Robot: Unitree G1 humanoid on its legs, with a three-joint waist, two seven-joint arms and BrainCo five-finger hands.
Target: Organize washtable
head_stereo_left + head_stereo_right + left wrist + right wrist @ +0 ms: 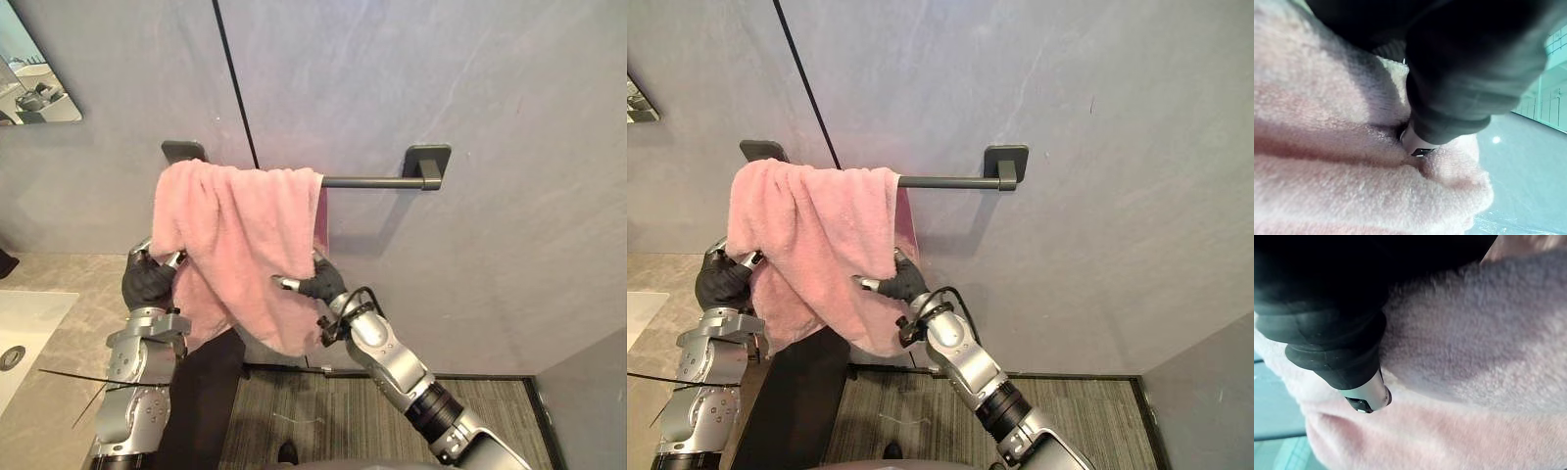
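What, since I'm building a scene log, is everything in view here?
towel: one, pink, draped over the towel bar's left end
towel bar: one, dark, fixed to the wall
wall: one, grey, behind everything
mirror: one, on the wall, upper left
sink: one, white, lower left, set in the countertop
countertop: one, beige, lower left
floor: one, grey-striped, below the wall
left hand: one, dark-covered, at the towel's left edge
right hand: one, dark-covered, at the towel's lower right
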